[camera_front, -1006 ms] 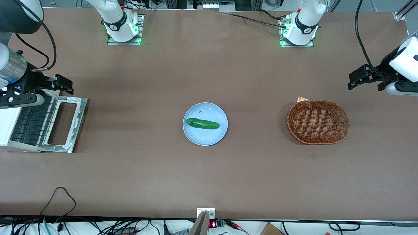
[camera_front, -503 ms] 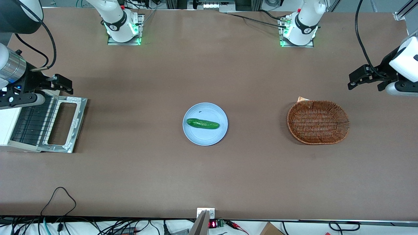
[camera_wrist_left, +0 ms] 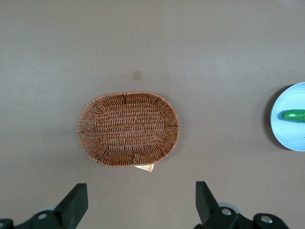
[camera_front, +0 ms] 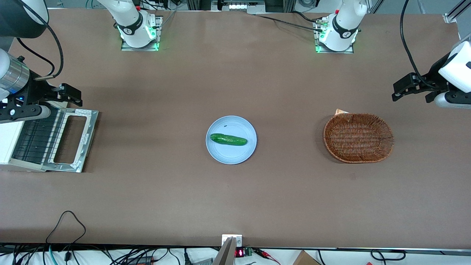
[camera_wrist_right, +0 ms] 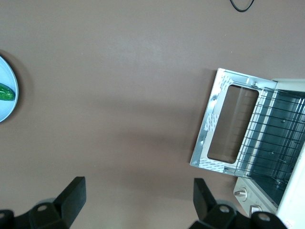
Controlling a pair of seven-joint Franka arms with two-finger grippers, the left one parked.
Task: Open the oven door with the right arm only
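Above the toaster oven, the hand (camera_front: 70,96) hangs spread and barely moved; the oven door (camera_front: 71,140) lies fully open.

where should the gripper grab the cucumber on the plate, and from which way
Probably at the middle of the cucumber, coming straight down, fingers across its narrow width. It lies flat and alone on the blue plate, its long axis toward the arms' ends. The gripper hangs open above the lowered oven door.

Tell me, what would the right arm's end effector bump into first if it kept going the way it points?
Probably just the bare brown table. The open black end effector points down beside the flat silver-grey oven door, though its height is hard to judge.
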